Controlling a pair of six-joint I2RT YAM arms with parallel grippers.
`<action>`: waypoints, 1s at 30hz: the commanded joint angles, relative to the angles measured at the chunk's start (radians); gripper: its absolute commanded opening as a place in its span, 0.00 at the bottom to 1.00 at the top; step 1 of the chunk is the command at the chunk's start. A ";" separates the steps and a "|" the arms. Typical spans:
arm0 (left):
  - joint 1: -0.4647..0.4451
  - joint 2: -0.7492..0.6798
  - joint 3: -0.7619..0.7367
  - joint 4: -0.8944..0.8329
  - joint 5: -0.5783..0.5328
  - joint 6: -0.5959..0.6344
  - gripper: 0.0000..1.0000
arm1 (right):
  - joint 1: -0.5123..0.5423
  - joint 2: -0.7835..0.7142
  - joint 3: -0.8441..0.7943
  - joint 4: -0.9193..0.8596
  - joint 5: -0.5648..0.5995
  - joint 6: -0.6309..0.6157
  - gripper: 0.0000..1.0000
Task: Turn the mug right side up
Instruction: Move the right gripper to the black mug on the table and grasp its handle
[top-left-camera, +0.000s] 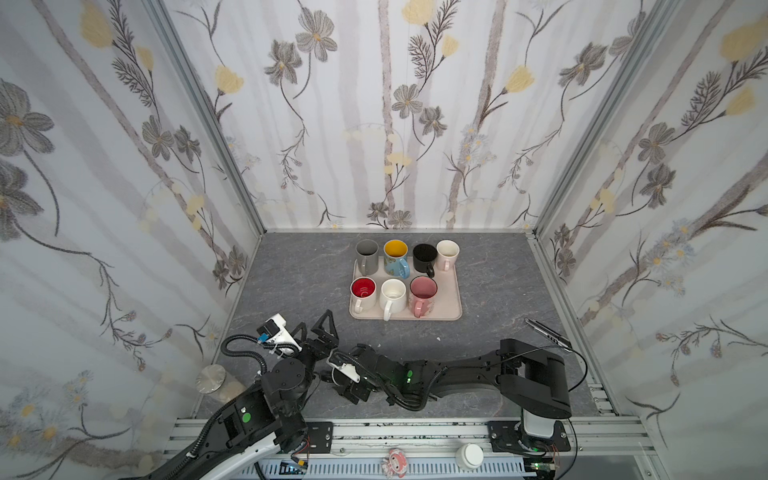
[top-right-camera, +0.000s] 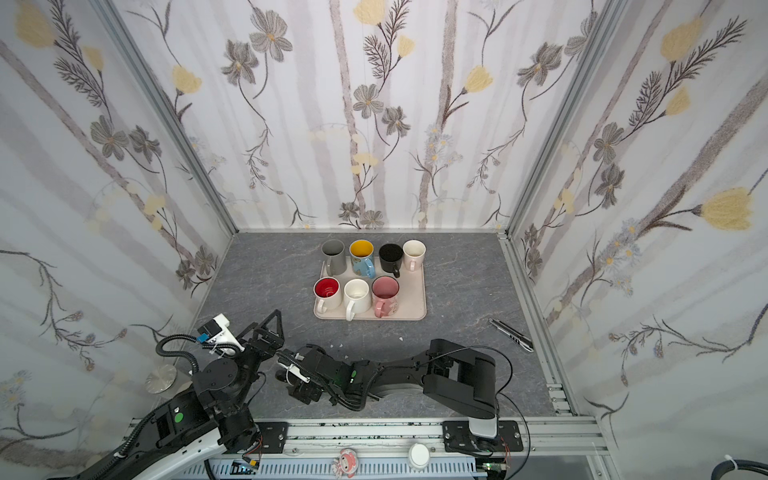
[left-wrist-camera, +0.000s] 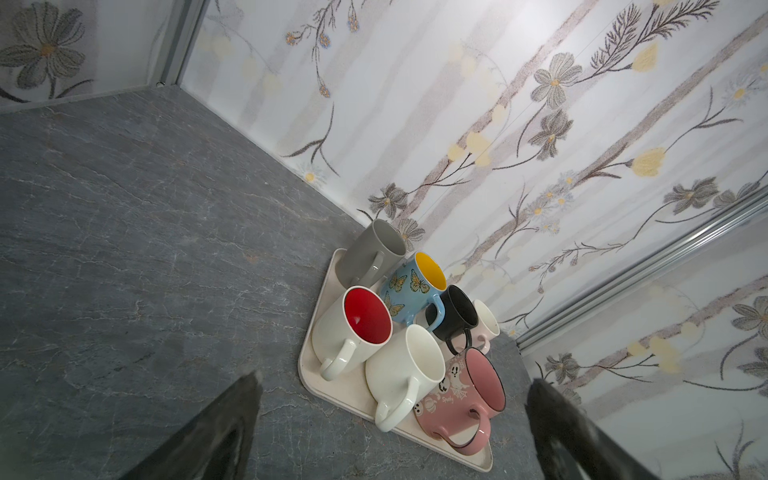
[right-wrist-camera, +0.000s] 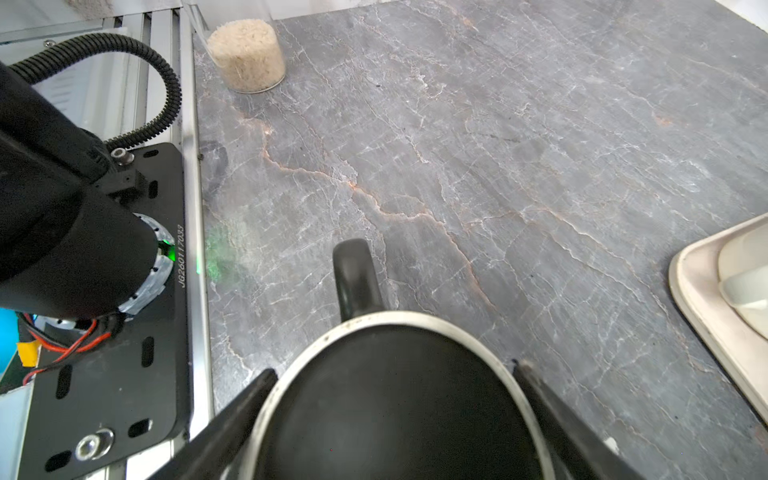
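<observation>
Black mug (right-wrist-camera: 395, 419), right hand (right-wrist-camera: 394, 370) astride it, grip uncertain, left hand (left-wrist-camera: 395, 378) spread, empty

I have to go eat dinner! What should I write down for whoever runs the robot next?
Left gripper: open, empty, above the table at its front left.
Right gripper: jaws either side of the loose black mug; whether it grips yet is unclear.
Loose black mug: on the table, nearer the front than the tray, base seemingly up.
Done: seven mugs stand upright on the tray.
Left: grip the loose black mug, turn it right side up.
</observation>
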 joint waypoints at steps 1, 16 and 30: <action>0.001 0.015 0.007 0.014 0.003 0.007 1.00 | -0.010 -0.032 -0.039 0.017 0.022 0.014 0.81; 0.011 0.215 -0.018 0.136 0.191 0.109 1.00 | -0.076 -0.298 -0.391 0.059 0.098 0.131 0.86; 0.117 0.638 0.000 0.215 0.476 0.120 0.88 | -0.100 -0.447 -0.510 0.035 0.207 0.222 1.00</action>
